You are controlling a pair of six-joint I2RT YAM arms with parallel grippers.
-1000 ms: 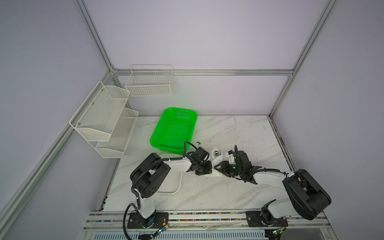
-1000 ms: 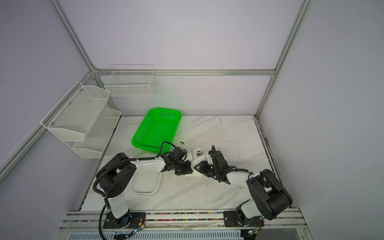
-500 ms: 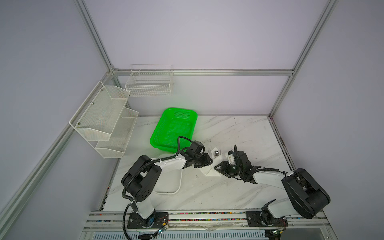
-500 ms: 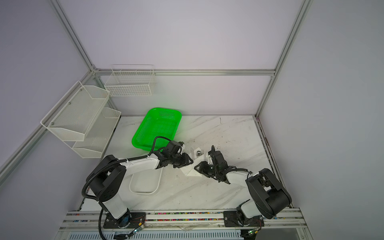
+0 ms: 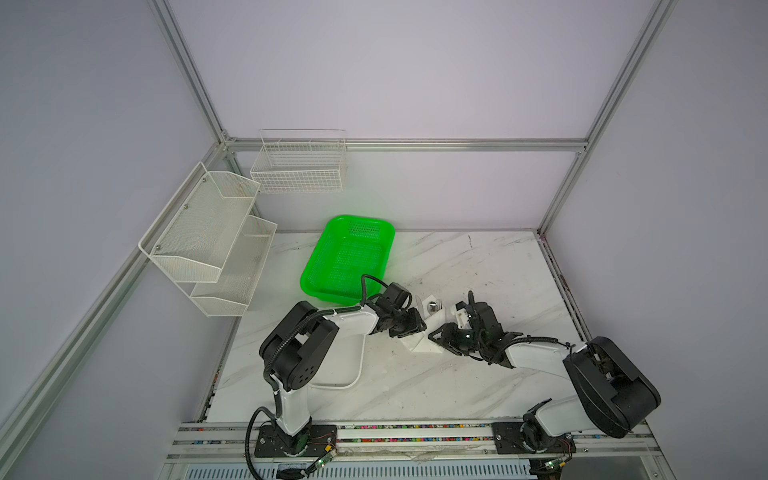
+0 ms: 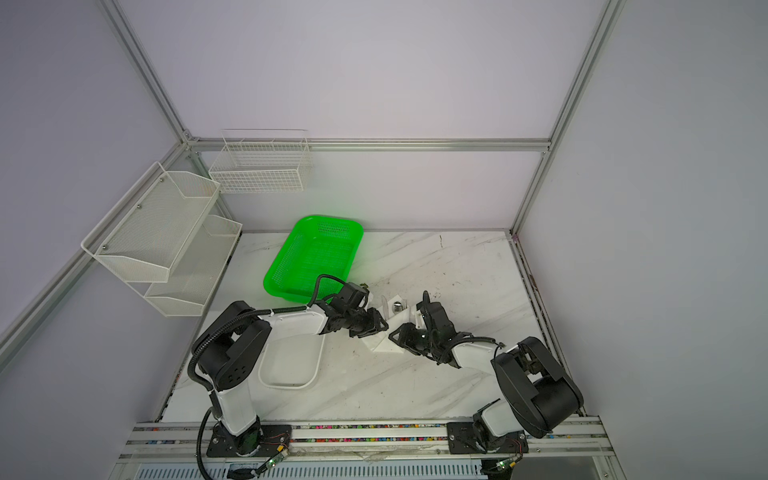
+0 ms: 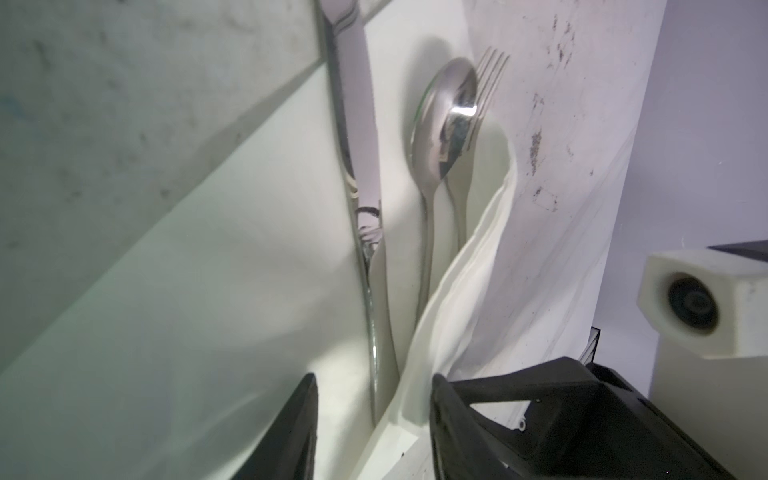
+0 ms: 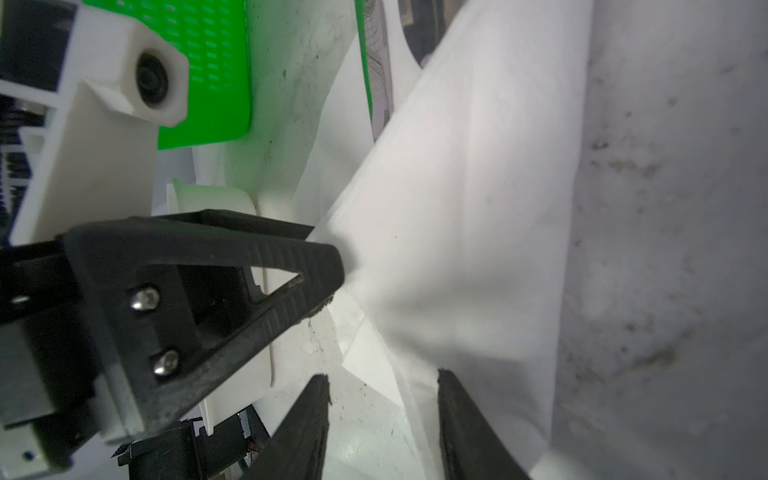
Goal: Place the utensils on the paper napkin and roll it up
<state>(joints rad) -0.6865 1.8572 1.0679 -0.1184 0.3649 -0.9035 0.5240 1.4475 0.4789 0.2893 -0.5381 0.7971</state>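
Note:
The paper napkin (image 5: pixel 424 340) (image 6: pixel 385 341) lies half folded on the marble, between my two grippers. The utensils (image 5: pixel 432 306) (image 6: pixel 397 307) stick out of its far end. In the left wrist view the knife (image 7: pixel 353 145), spoon (image 7: pixel 449 116) and fork (image 7: pixel 492 66) lie side by side on the napkin (image 7: pixel 249 311), with a flap raised over the fork's handle. My left gripper (image 5: pixel 417 326) (image 7: pixel 374 399) is open, its jaws standing either side of the knife handle and the flap's edge. My right gripper (image 5: pixel 434 335) (image 8: pixel 382 399) is open over the napkin (image 8: pixel 457 187) at its near corner.
A white tray (image 5: pixel 360 365) (image 6: pixel 286 386) sits under the left arm's forearm. A green basket (image 5: pixel 349 257) (image 6: pixel 316 253) stands just behind the left gripper. White wire racks (image 5: pixel 208 237) hang on the left wall, and a wire basket (image 5: pixel 299 166) on the back wall.
My left gripper has gone from shut to open, and it rose slightly and then came back down at the napkin's left side. The right gripper has hardly moved.

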